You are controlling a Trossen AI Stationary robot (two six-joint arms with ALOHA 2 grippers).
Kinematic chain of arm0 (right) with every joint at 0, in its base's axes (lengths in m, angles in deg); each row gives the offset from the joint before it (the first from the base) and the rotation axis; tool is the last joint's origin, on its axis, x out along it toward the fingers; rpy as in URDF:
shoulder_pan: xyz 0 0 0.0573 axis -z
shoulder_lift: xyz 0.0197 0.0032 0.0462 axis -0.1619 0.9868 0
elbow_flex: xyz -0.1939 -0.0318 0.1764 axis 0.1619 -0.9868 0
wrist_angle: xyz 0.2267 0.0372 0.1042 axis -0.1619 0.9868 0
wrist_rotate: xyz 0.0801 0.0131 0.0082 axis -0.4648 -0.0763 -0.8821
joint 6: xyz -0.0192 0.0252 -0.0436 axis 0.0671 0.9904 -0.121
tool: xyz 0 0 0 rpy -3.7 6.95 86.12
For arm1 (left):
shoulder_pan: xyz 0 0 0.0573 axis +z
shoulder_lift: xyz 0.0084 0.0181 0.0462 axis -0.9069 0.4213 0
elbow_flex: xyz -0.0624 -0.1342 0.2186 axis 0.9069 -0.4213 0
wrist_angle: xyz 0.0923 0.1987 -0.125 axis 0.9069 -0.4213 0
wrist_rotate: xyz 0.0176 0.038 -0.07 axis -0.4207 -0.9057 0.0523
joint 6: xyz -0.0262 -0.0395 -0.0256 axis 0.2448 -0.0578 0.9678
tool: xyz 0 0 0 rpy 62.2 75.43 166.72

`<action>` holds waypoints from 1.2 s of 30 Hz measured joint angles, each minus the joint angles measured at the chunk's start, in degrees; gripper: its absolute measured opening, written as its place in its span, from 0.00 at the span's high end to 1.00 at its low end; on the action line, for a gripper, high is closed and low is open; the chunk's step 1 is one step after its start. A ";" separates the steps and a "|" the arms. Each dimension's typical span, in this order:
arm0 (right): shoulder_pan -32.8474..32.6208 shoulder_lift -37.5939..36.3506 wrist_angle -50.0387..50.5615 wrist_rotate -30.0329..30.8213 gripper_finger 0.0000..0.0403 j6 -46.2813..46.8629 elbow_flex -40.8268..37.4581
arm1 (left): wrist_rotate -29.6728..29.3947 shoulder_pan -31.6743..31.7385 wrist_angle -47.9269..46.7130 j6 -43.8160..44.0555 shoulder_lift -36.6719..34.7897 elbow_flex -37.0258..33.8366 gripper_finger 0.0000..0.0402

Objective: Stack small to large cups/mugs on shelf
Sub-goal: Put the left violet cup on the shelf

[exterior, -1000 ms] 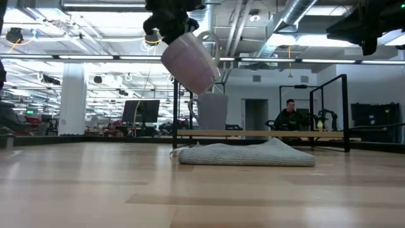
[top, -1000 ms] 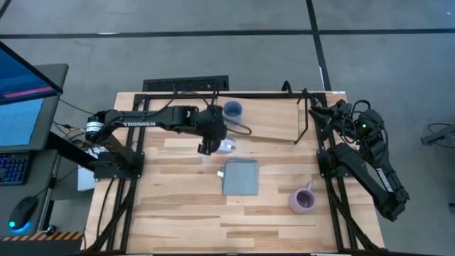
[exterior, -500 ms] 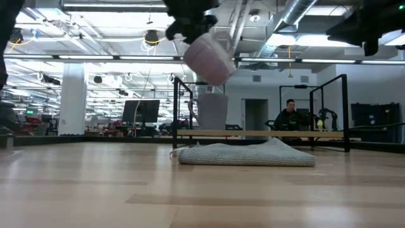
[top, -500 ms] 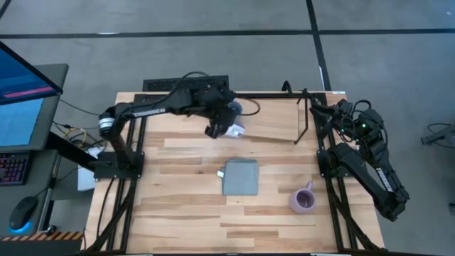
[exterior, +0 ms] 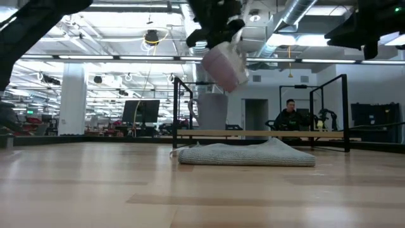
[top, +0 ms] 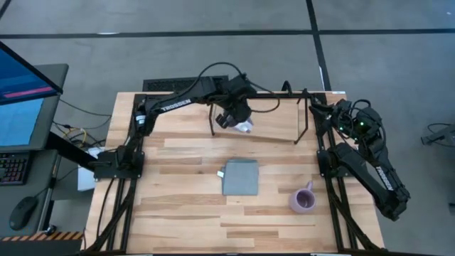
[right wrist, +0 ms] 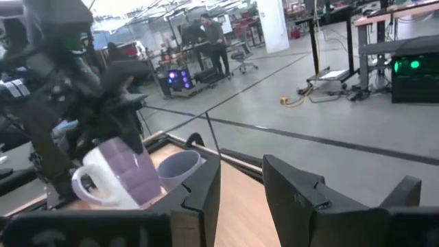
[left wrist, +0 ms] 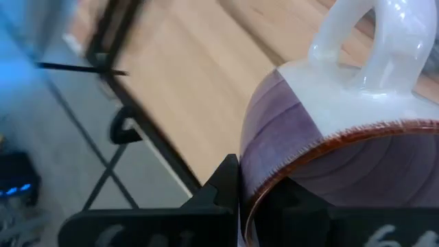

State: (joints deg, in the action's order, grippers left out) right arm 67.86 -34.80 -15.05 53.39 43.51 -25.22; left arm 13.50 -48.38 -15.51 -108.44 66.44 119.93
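Note:
My left gripper [top: 234, 117] is over the shelf [top: 277, 126] at the table's far edge, shut on a light purple mug [top: 244, 127] with a white handle side. The low view shows this mug [exterior: 224, 63] tilted in the air above the blue mug [exterior: 213, 111], which stands upright by its base on the shelf board [exterior: 285, 134]. The right wrist view shows the blue mug [right wrist: 180, 167] right beside the held one [right wrist: 116, 177]. The second purple mug [top: 303, 200] stands on the table near the right edge. My right gripper [top: 318, 112] waits open by the shelf's right end. My left gripper holds the purple mug at its brown-edged rim [left wrist: 322, 152], on the side away from the handle [left wrist: 374, 41]. One finger [left wrist: 221, 189] lies against the outer wall; the other shows inside the rim. The fingers slant down from above. The mug is lifted clear and tilted.
A flat grey-blue square cloth [top: 240, 176] lies mid-table, in front of the shelf. The shelf's black rod frame [top: 303, 117] stands up at both ends. A monitor [top: 21, 92] is off the table's left side. A person [exterior: 290, 114] sits in the room far behind.
My left gripper carried the purple mug toward the table's far edge and to the right, from in front of the shelf's left end to above the shelf and the blue mug. The mug stayed lifted and turned about in the hold.

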 joint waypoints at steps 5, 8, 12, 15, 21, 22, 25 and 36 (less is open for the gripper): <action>0.00 0.92 0.07 1.08 0.67 0.20 -0.01 | 0.01 0.03 -1.31 -0.94 0.32 -0.17 0.99; -0.01 1.88 0.07 1.11 0.67 0.23 -0.01 | 0.12 -0.23 -0.65 -1.87 0.86 -0.20 0.99; -0.02 3.68 0.07 1.10 0.67 0.24 -0.01 | 0.03 -0.90 2.90 -1.24 0.92 -0.20 0.99; -0.02 5.36 0.07 1.10 0.67 0.16 -0.01 | -1.26 -1.24 8.65 1.77 1.74 -0.21 0.99; -0.02 9.16 0.07 1.14 0.67 0.11 -0.01 | -7.65 -1.49 14.17 0.73 4.37 -0.05 0.99; -0.02 9.84 0.07 1.10 0.67 0.11 -0.01 | -7.97 -1.47 14.91 0.69 4.90 -0.05 0.99; -0.06 11.22 0.07 0.98 0.67 0.01 -0.04 | -8.06 -1.28 14.97 -0.54 6.53 -0.05 0.99; -2.45 11.91 -4.27 0.86 0.67 -2.45 -0.04 | -7.48 -0.43 15.44 -3.93 8.10 0.04 0.99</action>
State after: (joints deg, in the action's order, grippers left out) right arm 65.41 -22.89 -19.32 54.25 41.06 -25.25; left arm 6.02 -48.80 -0.07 -112.37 74.54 119.97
